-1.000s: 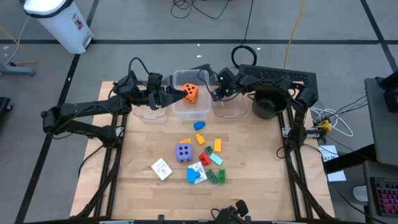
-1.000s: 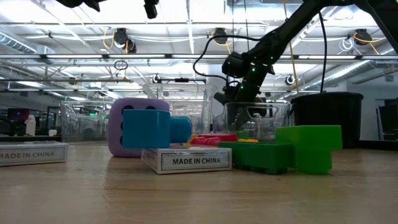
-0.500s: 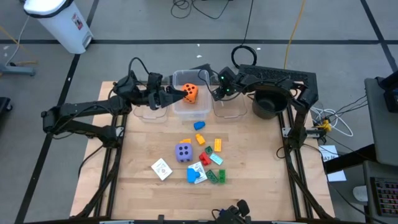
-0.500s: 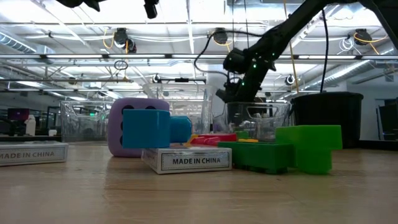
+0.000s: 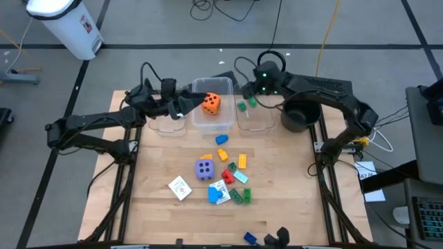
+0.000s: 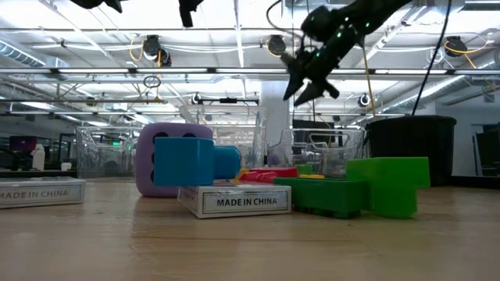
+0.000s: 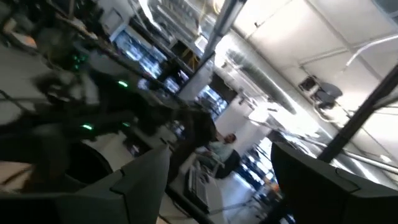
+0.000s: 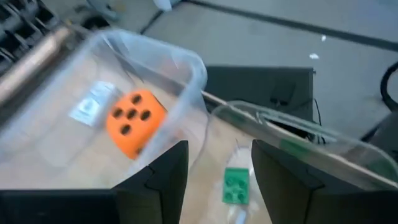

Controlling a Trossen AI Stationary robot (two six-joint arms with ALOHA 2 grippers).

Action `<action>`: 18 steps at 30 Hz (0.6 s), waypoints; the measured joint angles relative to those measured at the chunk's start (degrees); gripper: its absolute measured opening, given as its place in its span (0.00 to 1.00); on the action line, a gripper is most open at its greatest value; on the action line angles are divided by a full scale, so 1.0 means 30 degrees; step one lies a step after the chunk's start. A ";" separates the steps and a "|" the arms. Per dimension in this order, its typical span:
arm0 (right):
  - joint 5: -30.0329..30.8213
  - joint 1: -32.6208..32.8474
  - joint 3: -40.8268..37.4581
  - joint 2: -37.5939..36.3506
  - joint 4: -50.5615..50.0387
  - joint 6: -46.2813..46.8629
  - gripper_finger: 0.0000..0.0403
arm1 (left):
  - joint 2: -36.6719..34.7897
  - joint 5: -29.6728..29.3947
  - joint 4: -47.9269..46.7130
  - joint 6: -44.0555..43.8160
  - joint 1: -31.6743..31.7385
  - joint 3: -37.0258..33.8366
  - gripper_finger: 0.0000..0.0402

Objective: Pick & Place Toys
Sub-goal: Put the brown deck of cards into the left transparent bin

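Brick dropped in the right bin

Right gripper point(image 5: 253, 88) lifted off the right bin point(image 5: 255, 119), fingers apart and empty; green brick point(image 5: 242, 106) now lies inside. Left gripper point(image 5: 181, 108), jaws spread, still beside the middle bin's orange die point(image 5: 211, 104).

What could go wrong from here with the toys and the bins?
The right gripper is open above the right clear bin, where a green brick lies, so its next reach may clip a bin wall. The left gripper hovers by the middle bin holding the orange die and could nudge that light bin. The toys left on the table are crowded: the purple die, bricks and cards sit so close that one grasp could push its neighbours.
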 joint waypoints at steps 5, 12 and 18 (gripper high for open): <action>-0.0011 0.0007 0.0000 -0.1799 0.0199 0.0440 0.42 | -0.0012 -0.0606 0.0120 0.0177 0.0000 0.0000 0.70; -0.0007 0.0002 0.0007 -0.3465 0.0142 0.0411 0.42 | -0.0012 -0.1097 0.0197 0.0085 0.0000 0.0000 0.70; -0.0015 0.0007 0.0007 -0.4077 0.0168 0.0411 0.43 | -0.0012 -0.1131 0.0193 0.0040 -0.0150 0.0000 0.70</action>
